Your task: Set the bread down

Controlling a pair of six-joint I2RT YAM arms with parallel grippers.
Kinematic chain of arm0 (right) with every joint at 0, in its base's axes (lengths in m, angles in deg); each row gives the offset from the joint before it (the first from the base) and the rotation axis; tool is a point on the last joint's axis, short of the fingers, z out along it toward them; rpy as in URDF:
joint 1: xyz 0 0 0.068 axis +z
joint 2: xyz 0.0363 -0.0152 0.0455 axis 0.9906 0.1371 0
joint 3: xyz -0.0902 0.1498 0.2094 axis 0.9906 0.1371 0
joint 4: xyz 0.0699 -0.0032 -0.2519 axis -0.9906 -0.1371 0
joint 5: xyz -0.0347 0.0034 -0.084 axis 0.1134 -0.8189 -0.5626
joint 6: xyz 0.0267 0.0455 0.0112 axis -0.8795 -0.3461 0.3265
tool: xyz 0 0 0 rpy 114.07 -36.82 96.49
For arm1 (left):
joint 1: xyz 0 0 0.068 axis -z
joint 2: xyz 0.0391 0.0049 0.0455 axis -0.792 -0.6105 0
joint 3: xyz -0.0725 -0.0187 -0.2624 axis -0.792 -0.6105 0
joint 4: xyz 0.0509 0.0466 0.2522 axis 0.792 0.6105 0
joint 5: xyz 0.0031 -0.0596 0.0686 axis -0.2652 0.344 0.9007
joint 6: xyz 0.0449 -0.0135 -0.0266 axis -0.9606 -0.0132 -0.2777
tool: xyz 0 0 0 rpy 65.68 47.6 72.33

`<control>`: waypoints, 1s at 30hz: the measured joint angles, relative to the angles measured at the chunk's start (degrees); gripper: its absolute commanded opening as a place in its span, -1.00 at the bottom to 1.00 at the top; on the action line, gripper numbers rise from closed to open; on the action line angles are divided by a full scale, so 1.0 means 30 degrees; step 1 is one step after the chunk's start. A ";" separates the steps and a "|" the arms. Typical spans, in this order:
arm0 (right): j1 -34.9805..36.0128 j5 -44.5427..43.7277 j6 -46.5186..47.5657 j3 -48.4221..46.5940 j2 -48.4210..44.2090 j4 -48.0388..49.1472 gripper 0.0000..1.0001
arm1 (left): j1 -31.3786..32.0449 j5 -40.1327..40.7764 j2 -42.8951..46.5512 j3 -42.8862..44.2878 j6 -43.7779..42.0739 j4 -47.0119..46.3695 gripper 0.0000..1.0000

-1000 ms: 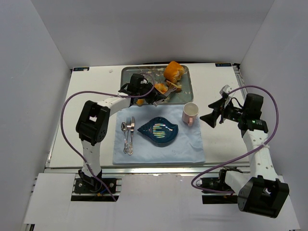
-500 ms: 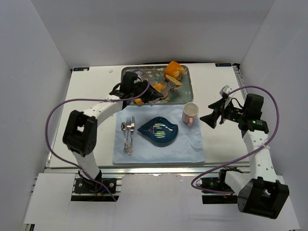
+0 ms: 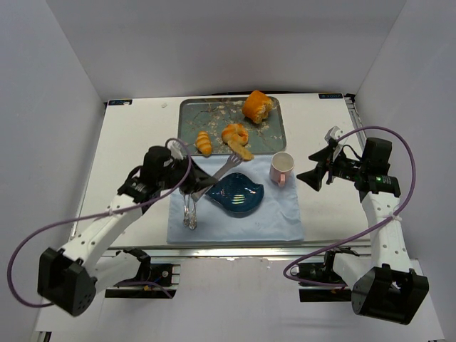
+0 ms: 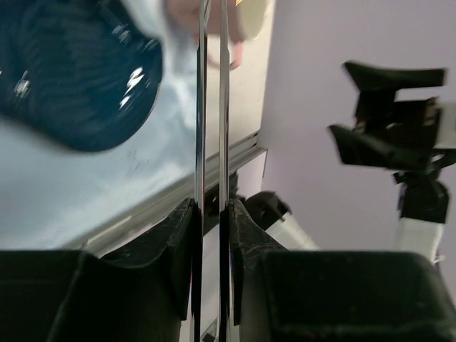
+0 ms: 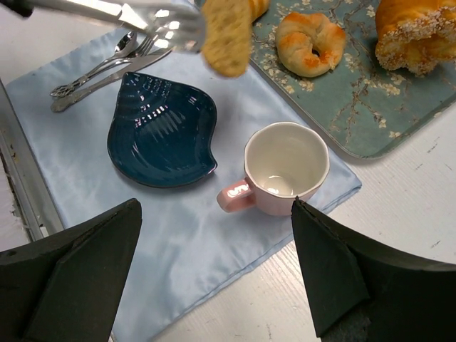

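Note:
My left gripper (image 3: 185,187) (image 4: 211,214) is shut on the handles of metal tongs (image 3: 214,177) (image 4: 201,107). The tongs' tips pinch the bread (image 3: 243,151) (image 5: 226,27), a small slim tan-faced piece. It hangs in the air between the tray's near edge and the dark blue leaf-shaped plate (image 3: 239,196) (image 5: 162,128) (image 4: 71,78). My right gripper (image 3: 317,171) (image 5: 214,285) is open and empty, right of the pink cup (image 3: 281,167) (image 5: 285,167).
The patterned tray (image 3: 271,130) (image 5: 370,107) at the back holds a round orange bun (image 3: 256,105) (image 5: 417,32), a croissant-like roll (image 3: 234,133) (image 5: 308,43) and another small roll (image 3: 204,142). Cutlery (image 3: 189,203) (image 5: 107,71) lies on the light blue cloth (image 3: 271,221) left of the plate.
My left arm has drawn back from the tray toward the near left. The tongs have lifted the bread off the tray and carried it toward the plate. The right arm has not moved.

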 measured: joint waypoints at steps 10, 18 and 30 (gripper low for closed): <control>-0.0080 0.0117 0.1115 -0.0328 -0.0080 -0.1275 0.79 | 0.0860 0.0131 0.5158 -0.4444 0.0525 0.3315 -1.00; -0.0080 0.0109 0.1370 -0.0328 -0.0619 -0.1661 0.79 | 0.1042 0.0386 0.5136 -0.4619 -0.0270 0.4685 -0.42; -0.0080 -0.0007 0.1829 -0.0328 -0.1035 -0.2433 0.79 | 0.1151 0.1246 0.4211 -0.3388 -0.1727 0.6543 0.13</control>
